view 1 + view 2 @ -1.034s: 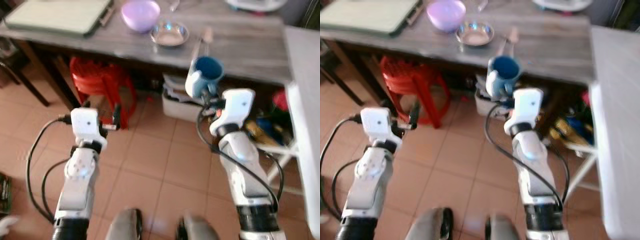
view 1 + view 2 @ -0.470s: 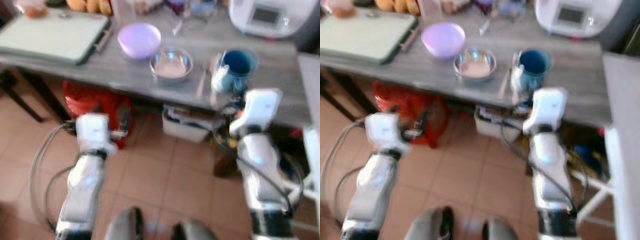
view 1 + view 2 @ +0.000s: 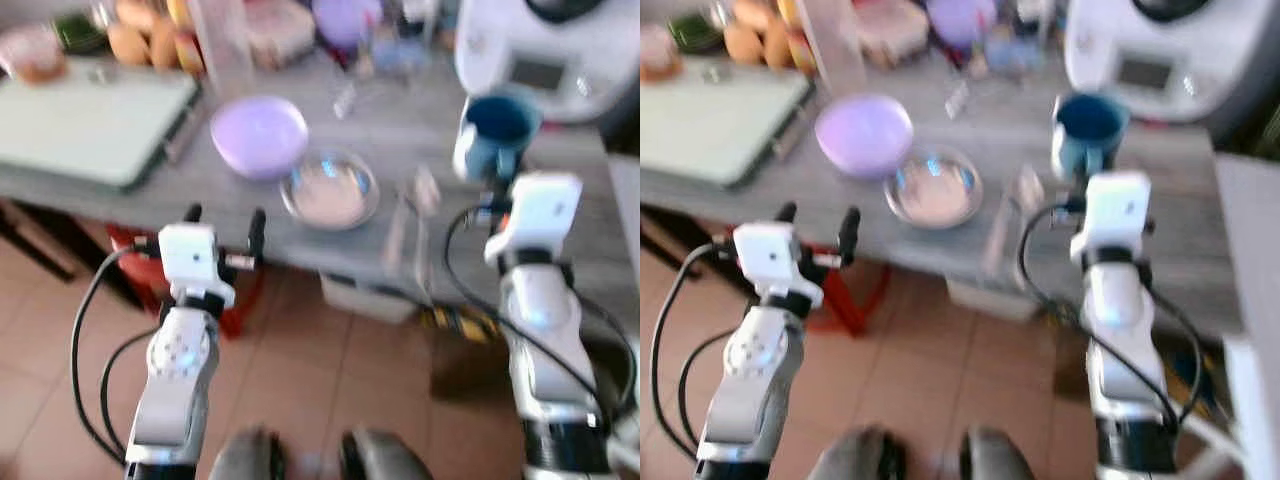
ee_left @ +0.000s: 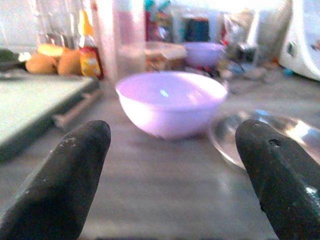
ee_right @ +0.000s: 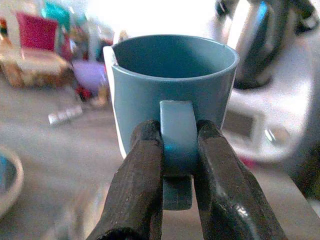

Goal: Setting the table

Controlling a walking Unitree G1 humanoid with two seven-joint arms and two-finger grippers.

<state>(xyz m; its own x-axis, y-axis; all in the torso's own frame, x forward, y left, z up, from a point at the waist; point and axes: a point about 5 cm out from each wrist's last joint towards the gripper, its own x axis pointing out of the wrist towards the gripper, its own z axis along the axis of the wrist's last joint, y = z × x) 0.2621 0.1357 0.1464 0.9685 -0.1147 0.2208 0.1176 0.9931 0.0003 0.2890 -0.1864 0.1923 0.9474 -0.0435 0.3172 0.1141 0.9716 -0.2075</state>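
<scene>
The grey worktop (image 3: pixel 470 215) spans the upper half of the head views, with tiled floor at 6 o'clock; a white appliance (image 3: pixel 545 50) occupies the worktop's 1 o'clock corner, and a pale green board (image 3: pixel 90 120) lies at 10 o'clock. Near the centre sits a lilac bowl (image 3: pixel 258 135); just beside it, at its 4 o'clock, a shallow steel dish (image 3: pixel 328 190); a spoon-like utensil (image 3: pixel 420 200) lies at the dish's 3 o'clock, too blurred to identify exactly.

The blue mug (image 3: pixel 493 130) is carried above the worktop just in front of the appliance, upright, mouth up; its base is clear of the surface. The right gripper (image 5: pixel 177 165) has its jaws clamped on the mug's handle, one finger pressed against each side — the wrist view shows this plainly. The left gripper (image 3: pixel 222 215) hovers at the worktop's near edge, at 7 o'clock from the bowl, jaws apart and empty; its wrist view looks between the fingers (image 4: pixel 60 185) toward the bowl and dish.

Step in hand, as judged: transport of the mug to its place at the setting; placement not yet done. The next move calls for lowering the mug level onto bare worktop at 3 o'clock of the utensil, clear of the appliance; release only once the base is seated.
</scene>
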